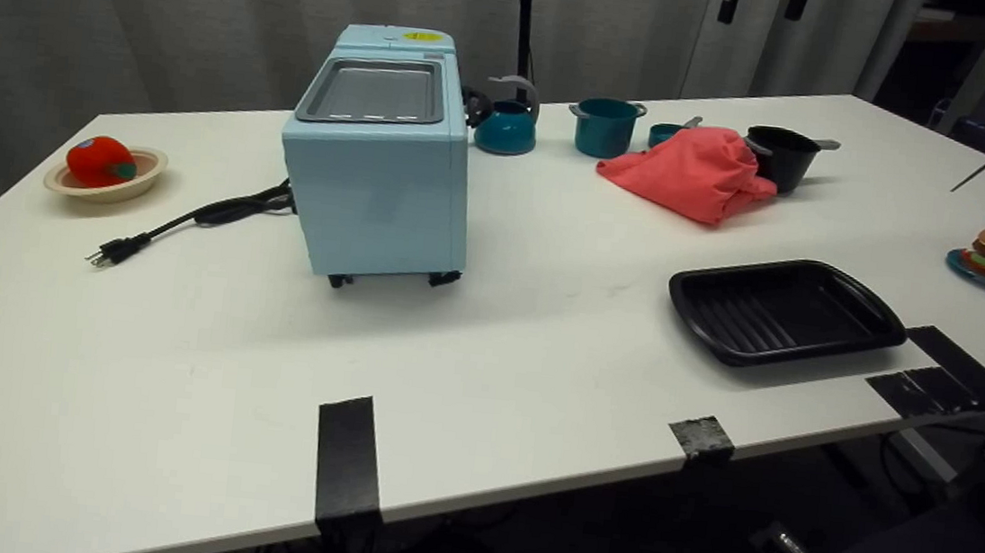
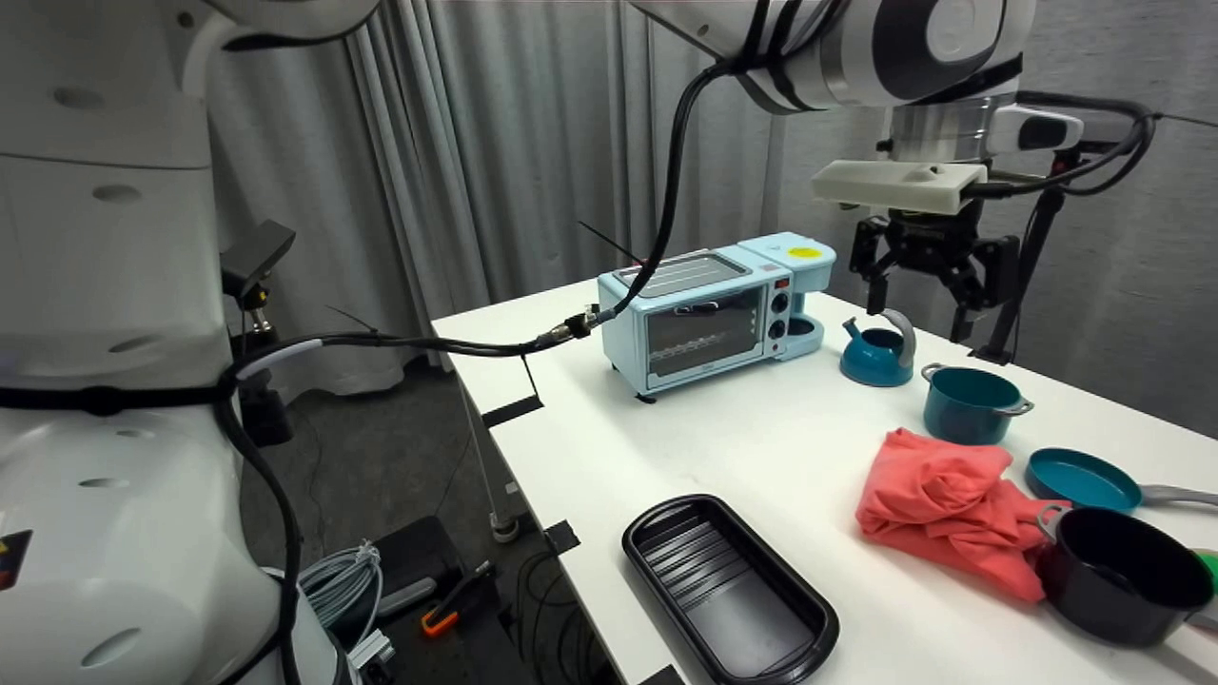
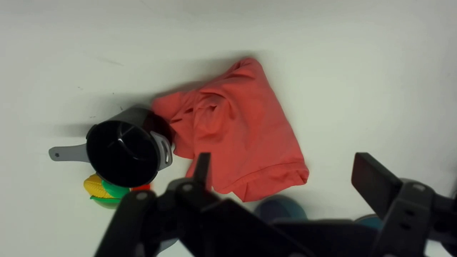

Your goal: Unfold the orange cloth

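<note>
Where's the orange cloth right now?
In an exterior view, the cloth lies bunched on the right, between the black tray and the pan, right beside the black pot.

No text can be read, even on the yellow sticker atop the toaster oven.
</note>
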You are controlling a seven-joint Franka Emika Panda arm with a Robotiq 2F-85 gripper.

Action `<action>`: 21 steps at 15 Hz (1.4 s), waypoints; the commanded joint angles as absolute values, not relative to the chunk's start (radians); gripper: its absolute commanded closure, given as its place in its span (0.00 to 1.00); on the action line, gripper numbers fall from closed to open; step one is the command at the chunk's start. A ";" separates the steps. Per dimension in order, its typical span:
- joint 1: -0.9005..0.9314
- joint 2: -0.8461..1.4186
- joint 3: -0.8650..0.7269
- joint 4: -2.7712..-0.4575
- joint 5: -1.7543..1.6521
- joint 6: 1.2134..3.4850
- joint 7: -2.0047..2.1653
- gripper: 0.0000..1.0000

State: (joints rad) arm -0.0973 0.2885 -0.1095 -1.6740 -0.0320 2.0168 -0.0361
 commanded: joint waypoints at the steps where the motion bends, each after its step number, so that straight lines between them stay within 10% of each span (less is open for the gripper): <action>1: -0.116 0.343 -0.106 -1.630 -0.013 2.020 -0.032 0.00; 19: -0.193 0.753 -0.113 -1.383 0.041 2.024 0.062 0.00; 21: -0.194 0.790 -0.116 -1.331 0.042 2.011 0.081 0.21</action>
